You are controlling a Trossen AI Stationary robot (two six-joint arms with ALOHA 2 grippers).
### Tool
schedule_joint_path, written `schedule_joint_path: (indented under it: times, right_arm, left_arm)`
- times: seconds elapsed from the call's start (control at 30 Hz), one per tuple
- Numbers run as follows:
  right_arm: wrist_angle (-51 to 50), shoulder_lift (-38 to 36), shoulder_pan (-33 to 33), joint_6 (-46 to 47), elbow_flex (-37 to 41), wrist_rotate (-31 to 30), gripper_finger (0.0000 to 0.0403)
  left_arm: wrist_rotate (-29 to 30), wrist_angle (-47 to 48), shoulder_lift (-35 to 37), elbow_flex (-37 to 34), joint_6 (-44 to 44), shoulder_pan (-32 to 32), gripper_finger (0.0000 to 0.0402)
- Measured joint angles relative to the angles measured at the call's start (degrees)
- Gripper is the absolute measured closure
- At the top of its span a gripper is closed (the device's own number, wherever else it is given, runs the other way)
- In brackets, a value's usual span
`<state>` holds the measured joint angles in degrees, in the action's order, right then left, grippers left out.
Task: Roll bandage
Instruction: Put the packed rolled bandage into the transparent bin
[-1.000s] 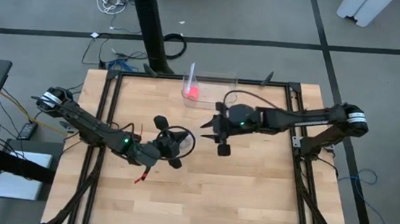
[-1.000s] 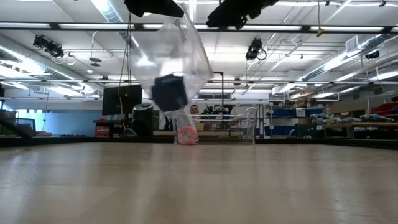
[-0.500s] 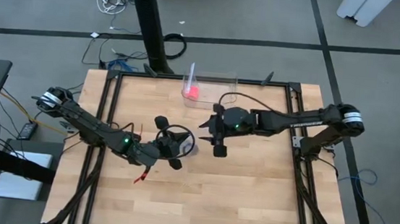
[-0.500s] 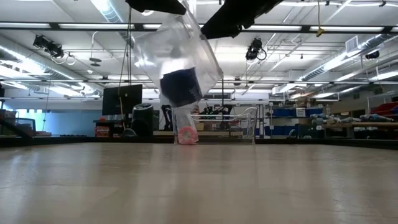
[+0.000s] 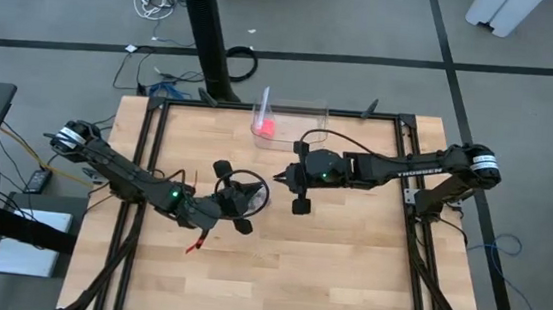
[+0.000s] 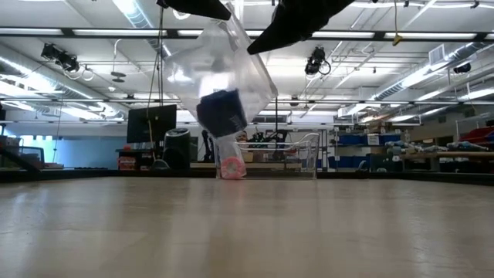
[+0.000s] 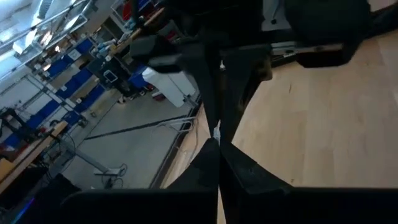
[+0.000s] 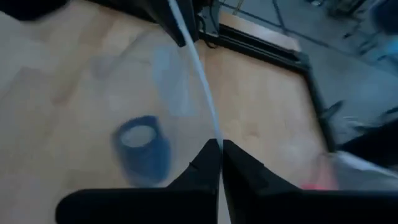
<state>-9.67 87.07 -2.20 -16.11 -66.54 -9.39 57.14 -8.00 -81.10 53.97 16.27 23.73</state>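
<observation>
Now both hands pinched shut on clear bag [image 6: 220,77], left hand [image 5: 245,194], right hand [image 5: 282,176], bandage [image 6: 222,112] inside.

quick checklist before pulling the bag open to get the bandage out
1. Left hand shut on the bag's edge: ok, fingers pinched together on it.
2. Right hand shut on the bag edge: ok.
3. Bag lifted off the table: ok, it hangs above the wood in the low view.
4. Bandage inside the bag as a roll: ok.
5. Bag mouth open enough for the roll to come out: cannot tell.
6. Pink object well away from both hands: ok, at the far edge.
</observation>
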Motion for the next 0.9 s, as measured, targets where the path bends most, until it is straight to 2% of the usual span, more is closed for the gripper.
schedule_joint_path:
  times: [0.1, 0.2, 0.3, 0.37, 0.5, 0.63, 0.77, 0.9]
  right_arm:
    - [-0.9, -1.2, -0.2, -4.2, 0.0, -4.9, 0.0398]
    - [-2.2, -3.0, 1.0, -8.3, 0.0, -11.1, 0.0399]
    - [-1.7, -5.0, 2.9, -14.5, 0.0, -16.4, 0.0400]
    - [-1.1, -5.8, 4.9, -20.1, 0.0, -17.1, 0.0401]
    - [3.7, -5.7, 10.4, -34.1, 0.0, -17.2, 0.0401]
    - [7.1, -4.9, 16.8, -46.2, 0.0, -14.4, 0.0402]
    - [7.3, -3.9, 23.0, -51.7, 0.0, -7.8, 0.0402]
    - [7.7, -0.7, 27.4, -57.1, 0.0, -1.9, 0.0402]
  left_arm:
    - [0.3, 1.9, 0.1, 0.0, -4.2, -0.1, 0.0383]
    - [-0.3, 8.6, 1.4, 0.0, -12.0, 0.2, 0.0359]
    - [-4.6, 17.7, 3.3, 0.0, -22.5, 0.4, 0.0332]
    - [-7.8, 21.6, 4.5, -0.1, -27.6, 0.7, 0.0316]
    - [-11.8, 21.0, 5.9, -2.0, -30.0, 1.7, 0.0285]
    - [-16.1, 16.6, 6.7, -5.0, -29.9, 1.8, 0.0267]
    - [-16.9, 10.5, 6.7, -8.3, -28.9, 1.5, 0.0261]
    - [-21.4, 3.6, 6.7, -11.3, -27.3, -0.5, 0.0260]
